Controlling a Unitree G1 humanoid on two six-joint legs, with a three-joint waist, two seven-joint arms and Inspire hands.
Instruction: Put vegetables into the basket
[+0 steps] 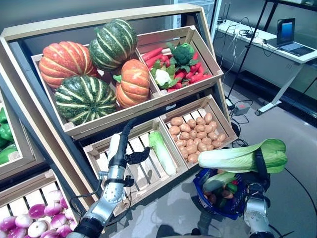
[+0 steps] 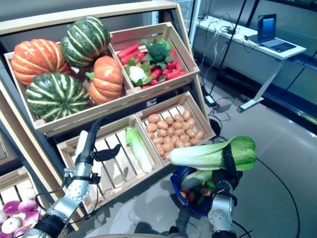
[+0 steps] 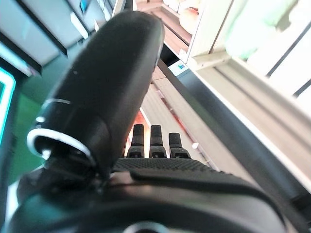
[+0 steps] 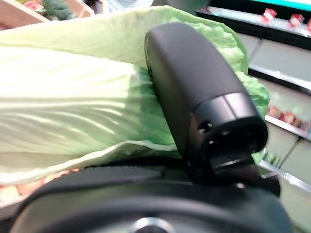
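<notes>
My right hand point(image 1: 260, 168) is shut on a long pale-green napa cabbage point(image 1: 242, 157), held level just above the blue basket point(image 1: 199, 184) on the floor. The right wrist view shows the thumb point(image 4: 194, 97) pressed across the cabbage's leaves point(image 4: 73, 111). Several vegetables lie in the basket. A second napa cabbage point(image 1: 162, 152) lies in the slatted wooden crate point(image 1: 94, 148) on the lower shelf. My left hand point(image 1: 120, 152) is in the air in front of that crate, to the left of this cabbage, apart from it. Its fingers point(image 3: 150, 138) are straight and hold nothing.
The top shelf holds orange and green pumpkins point(image 1: 84, 96) and a crate of red peppers, broccoli and cauliflower point(image 1: 176, 67). A potato crate point(image 1: 195, 135) stands right of the cabbage crate. Purple-white turnips point(image 1: 34, 223) fill the lower left. A desk with a laptop point(image 1: 292, 44) is at the back right.
</notes>
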